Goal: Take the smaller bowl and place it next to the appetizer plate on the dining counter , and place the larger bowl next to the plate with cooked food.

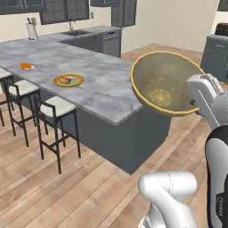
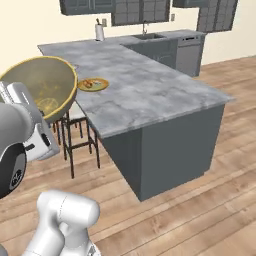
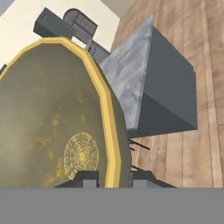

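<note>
My gripper (image 3: 113, 179) is shut on the rim of the larger bowl (image 1: 164, 82), a wide olive-yellow bowl with a lemon-slice drawing inside. The bowl is tilted on its side and held in the air off the near corner of the dining counter (image 1: 107, 89). On the counter the yellow-green plate with cooked food (image 1: 69, 80) lies near the stool side. The small pale appetizer plate (image 1: 27, 67) with an orange wedge lies further left. The right base view has the bowl (image 2: 40, 87) to the left of the plate with cooked food (image 2: 93, 84). The smaller bowl is out of view.
White-seated black stools (image 1: 55, 107) stand along the counter's left side. A worktop with a sink (image 1: 76, 32) and a dishwasher (image 1: 111, 43) runs behind it. A dark cabinet (image 1: 217, 53) stands at the far right. Wood floor surrounds the counter's near end.
</note>
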Controlling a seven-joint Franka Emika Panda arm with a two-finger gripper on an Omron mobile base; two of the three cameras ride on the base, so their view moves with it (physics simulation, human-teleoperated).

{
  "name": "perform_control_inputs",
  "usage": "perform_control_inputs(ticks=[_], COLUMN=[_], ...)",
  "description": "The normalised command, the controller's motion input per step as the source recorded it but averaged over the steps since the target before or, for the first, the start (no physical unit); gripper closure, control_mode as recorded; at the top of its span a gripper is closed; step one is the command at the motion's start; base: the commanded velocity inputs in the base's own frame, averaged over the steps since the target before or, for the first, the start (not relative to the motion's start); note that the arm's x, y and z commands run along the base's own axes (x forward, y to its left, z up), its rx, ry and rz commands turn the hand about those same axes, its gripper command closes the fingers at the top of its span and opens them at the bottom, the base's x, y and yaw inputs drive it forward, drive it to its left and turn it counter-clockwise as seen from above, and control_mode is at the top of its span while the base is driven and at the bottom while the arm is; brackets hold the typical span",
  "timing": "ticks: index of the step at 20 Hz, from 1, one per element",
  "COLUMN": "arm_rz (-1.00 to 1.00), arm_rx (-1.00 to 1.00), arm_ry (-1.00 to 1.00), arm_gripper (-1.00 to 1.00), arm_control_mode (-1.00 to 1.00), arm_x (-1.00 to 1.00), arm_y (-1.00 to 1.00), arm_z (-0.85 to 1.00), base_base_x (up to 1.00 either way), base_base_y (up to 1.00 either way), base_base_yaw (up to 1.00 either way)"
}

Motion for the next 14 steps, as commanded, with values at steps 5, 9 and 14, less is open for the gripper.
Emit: perform_control_inputs(ticks=[5,9,14], arm_rz=[0.0,0.0,0.0], arm_rx=[0.0,0.0,0.0], arm_ry=[0.0,0.0,0.0], arm_gripper=[1.0,1.0,1.0], arm_control_mode=[1.0,1.0,1.0], arm_x=[0.0,0.0,0.0], arm_y=[0.0,0.0,0.0], arm_z=[0.0,0.0,0.0], base_base_x=[0.28,0.16,0.11], base_base_y=[0.96,1.0,1.0], base_base_yaw=[-0.66,-0.58,-0.53])
